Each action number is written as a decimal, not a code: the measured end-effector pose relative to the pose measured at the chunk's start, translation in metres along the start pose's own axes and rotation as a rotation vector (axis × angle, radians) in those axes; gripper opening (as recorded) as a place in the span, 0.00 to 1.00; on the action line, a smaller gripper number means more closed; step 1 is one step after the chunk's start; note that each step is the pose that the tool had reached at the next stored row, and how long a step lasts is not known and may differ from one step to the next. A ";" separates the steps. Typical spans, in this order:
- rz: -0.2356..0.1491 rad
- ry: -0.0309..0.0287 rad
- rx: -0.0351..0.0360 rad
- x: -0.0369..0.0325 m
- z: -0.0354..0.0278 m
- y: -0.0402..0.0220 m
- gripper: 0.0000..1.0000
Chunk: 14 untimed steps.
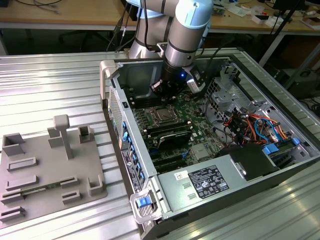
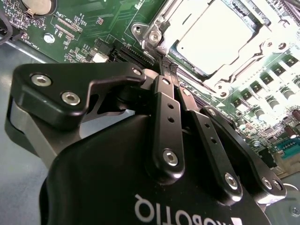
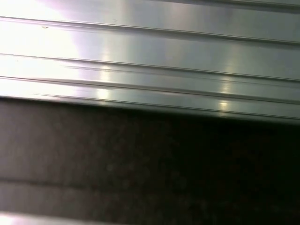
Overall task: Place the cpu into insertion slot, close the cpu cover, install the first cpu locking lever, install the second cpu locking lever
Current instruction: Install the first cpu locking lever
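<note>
Gripper [image 2: 165, 65] is closed, both black fingers [image 2: 168, 122] pressed together with nothing visible between them. In the second wrist view the tips sit at the near corner of the insertion slot [image 2: 154, 35], right at the silvery rim; can't tell if they actually touch metal.

Just beyond the tips: the cpu [image 2: 213, 40] lies flat in the slot, bright grey top facing up. The cpu cover [image 2: 262, 30] is down around it, framing the chip through its cut-out. Lever state not readable from here.

Exterior view: gripper [image 1: 162, 91] hangs inside the open computer case [image 1: 150, 165], directly above the green motherboard [image 1: 192, 111]. The socket with the cpu [image 1: 163, 115] is just below and in front of the gripper. Black memory slots [image 1: 170, 134] run beyond the socket, further from the gripper. Grey power supply [image 1: 207, 182] sits at the case end well away from the gripper; a bundle of orange, red and blue cables [image 1: 255, 125] is off to the exterior view's right.

Surface: the case rests on a ribbed aluminium table [image 1: 50, 85]. A grey fixture tray [image 1: 45, 170] with raised holders lies on that table, well apart from the gripper, at the exterior view's left. The first wrist view shows ribbed aluminium [image 3: 150, 51] with a dark band beside it.

Room: wooden workbench [image 1: 65, 15] behind the arm, cluttered with small items.
</note>
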<state>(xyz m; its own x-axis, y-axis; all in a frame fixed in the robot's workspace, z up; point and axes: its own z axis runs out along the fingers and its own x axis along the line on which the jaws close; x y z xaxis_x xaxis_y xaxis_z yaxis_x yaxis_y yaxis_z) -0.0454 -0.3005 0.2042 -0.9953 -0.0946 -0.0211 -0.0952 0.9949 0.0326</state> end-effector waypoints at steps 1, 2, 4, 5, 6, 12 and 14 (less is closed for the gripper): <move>0.000 0.0001 0.0000 0.0000 0.0001 -0.0001 0.11; 0.000 0.0001 0.0001 0.0000 0.0002 -0.0002 0.11; 0.000 0.0002 0.0003 0.0000 0.0005 -0.0005 0.11; 0.000 0.0003 0.0004 0.0000 0.0007 -0.0006 0.11; 0.000 0.0002 0.0003 -0.0001 0.0010 -0.0007 0.11; 0.001 0.0001 0.0002 -0.0015 0.0027 -0.0009 0.11; 0.000 -0.0002 -0.0001 -0.0016 0.0017 -0.0008 0.11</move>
<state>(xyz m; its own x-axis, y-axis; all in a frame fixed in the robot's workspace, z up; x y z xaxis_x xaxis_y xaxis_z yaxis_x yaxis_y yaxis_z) -0.0437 -0.3011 0.2025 -0.9953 -0.0942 -0.0213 -0.0949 0.9950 0.0328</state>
